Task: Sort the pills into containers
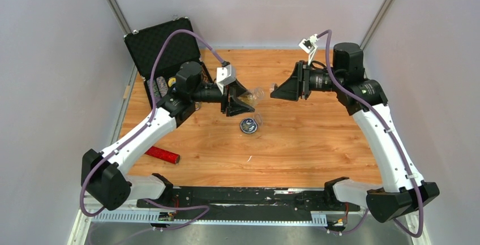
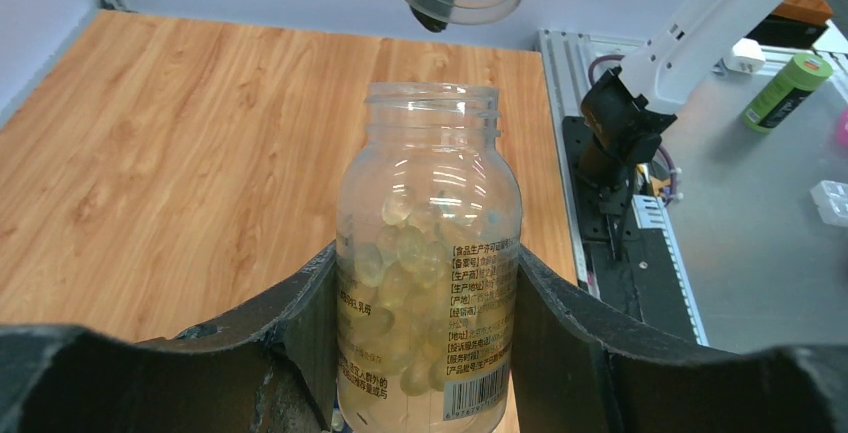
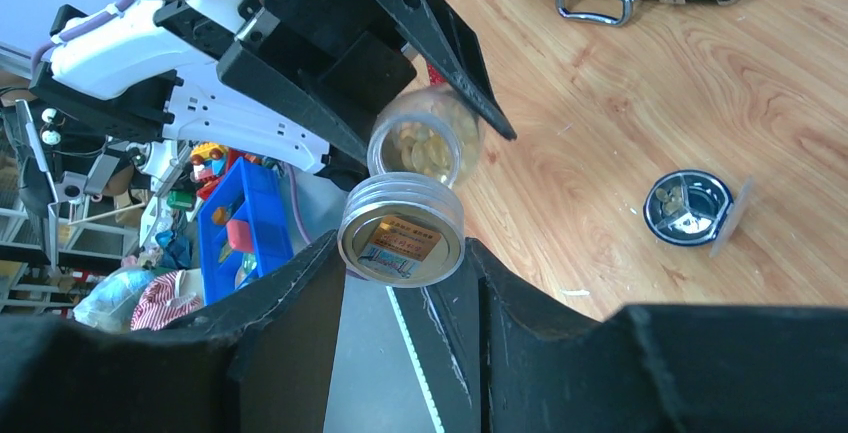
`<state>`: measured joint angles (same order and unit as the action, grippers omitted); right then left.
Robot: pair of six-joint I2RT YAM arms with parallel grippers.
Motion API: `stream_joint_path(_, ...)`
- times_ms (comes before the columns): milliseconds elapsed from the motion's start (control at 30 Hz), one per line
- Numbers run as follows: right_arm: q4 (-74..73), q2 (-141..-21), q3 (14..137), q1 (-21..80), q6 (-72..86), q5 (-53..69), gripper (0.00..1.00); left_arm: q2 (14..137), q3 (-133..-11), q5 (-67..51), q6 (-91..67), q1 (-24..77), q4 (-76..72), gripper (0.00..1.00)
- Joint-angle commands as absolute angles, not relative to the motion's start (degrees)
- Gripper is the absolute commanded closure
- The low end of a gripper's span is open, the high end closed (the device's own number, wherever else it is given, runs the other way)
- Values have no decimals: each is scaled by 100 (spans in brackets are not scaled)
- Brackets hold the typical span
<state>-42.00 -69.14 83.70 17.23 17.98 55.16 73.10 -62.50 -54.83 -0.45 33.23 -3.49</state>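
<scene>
Near the middle of the wooden table (image 1: 317,143) sits the dish (image 3: 651,203), round and shallow, with a dark rim, a dark blue inside and silvery dividers. A few pale pills lie in one of its compartments, and a clear flap (image 3: 730,218) stands tilted at its edge.

Just beyond the dish in the top view hangs the bottle (image 2: 430,153), clear plastic, its mouth open, with a printed label down one side. The left gripper (image 2: 425,283) is clamped on it, a black finger pressed against each side of the body. Yellowish translucent pills (image 2: 400,243) fill its lower part. From above, the bottle lies tilted nearly on its side, with its mouth facing the other arm.

Facing that mouth, just beside it but off it, is the lid (image 3: 402,228), a clear ribbed cap with a gold disc inside. The right gripper (image 3: 402,253) is closed around it, its fingers touching the rim on both sides. In the right wrist view the lid covers the lower edge of the bottle's mouth.

Farther out, a black poker-chip case (image 1: 158,47) stands open at the table's far left corner, with chips in rows in its tray. A red stick (image 1: 162,154) lies on the wood near the left arm's base, well apart from the dish. Off the table are a green roll (image 2: 785,88) and a blue bin (image 3: 240,223) of toys.
</scene>
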Motion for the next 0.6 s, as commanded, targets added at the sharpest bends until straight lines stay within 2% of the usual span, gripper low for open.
stream_joint_path(0,-4056,-7056,8822,1920,1615,5422,58,7339,-6600,-5819,201,3329,-63,100)
stream_joint_path(267,-4570,-7356,9136,2485,1290,4813,58,7412,-6777,-5841,465,3349,325,100)
stream_joint_path(567,-5065,-7595,9358,2649,1079,4311,58,7337,-6771,-5852,932,3364,669,100)
